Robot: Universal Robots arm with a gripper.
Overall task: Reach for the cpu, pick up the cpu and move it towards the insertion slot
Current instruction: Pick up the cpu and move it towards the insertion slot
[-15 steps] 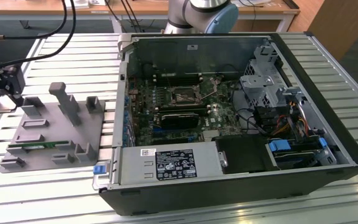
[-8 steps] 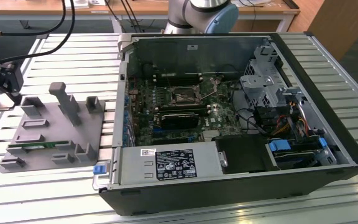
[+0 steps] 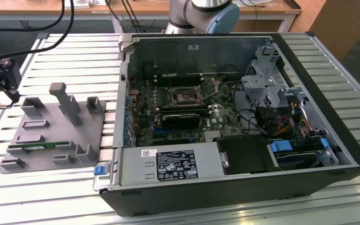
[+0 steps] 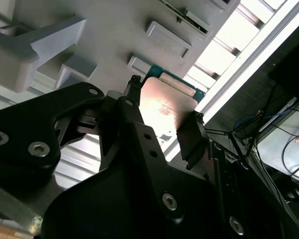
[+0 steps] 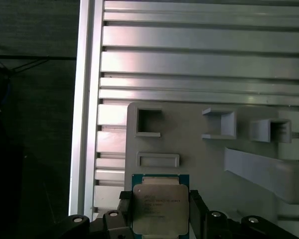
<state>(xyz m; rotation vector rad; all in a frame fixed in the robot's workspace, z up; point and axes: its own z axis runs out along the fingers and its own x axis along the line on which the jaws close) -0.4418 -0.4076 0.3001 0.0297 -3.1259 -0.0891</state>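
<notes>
Pincer: in the first wrist view the pincer was closed on the cpu; its two dark fingers pressed on two opposite edges of the chip; nothing else was between them.
Cpu: it lay flat between the fingers, with the silvery top toward the camera and a greenish rim showing at one edge; it was over one end of the grey holder; it was already clear of its seat.
Insertion slot: in the exterior view the insertion slot sat on the green board inside the open computer case; it was well apart from the holder, toward the exterior view's right.
Table: the slatted metal table carried both the holder and the case.
Step in hand, as I judged: holding the lifted chip still.
Doing it well: the chip needed to stay level, gripped by the edges only and not too hard; the lift had to clear the holder's upright posts and the case wall; slow travel seemed wise, because the smooth edges could slip.
</notes>
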